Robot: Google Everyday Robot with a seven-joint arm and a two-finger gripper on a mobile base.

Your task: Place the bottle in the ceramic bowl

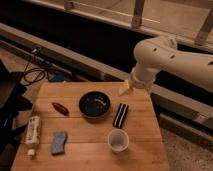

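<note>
Gripper [126,87] hovers at the bench's [145,150] upper right, past the ceramic bowl [94,105]; its opening: cannot tell. Bottle [32,132] lies flat, lower left edge. Best approach, I judge: grasp mid-body, across its length.

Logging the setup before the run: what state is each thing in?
bottle: lying on its side, near the left edge of the table.
ceramic bowl: upright, no bottle inside.
cup: upright, mouth open, looks empty.
gripper: over the table's far edge, apart from the bottle.
</note>
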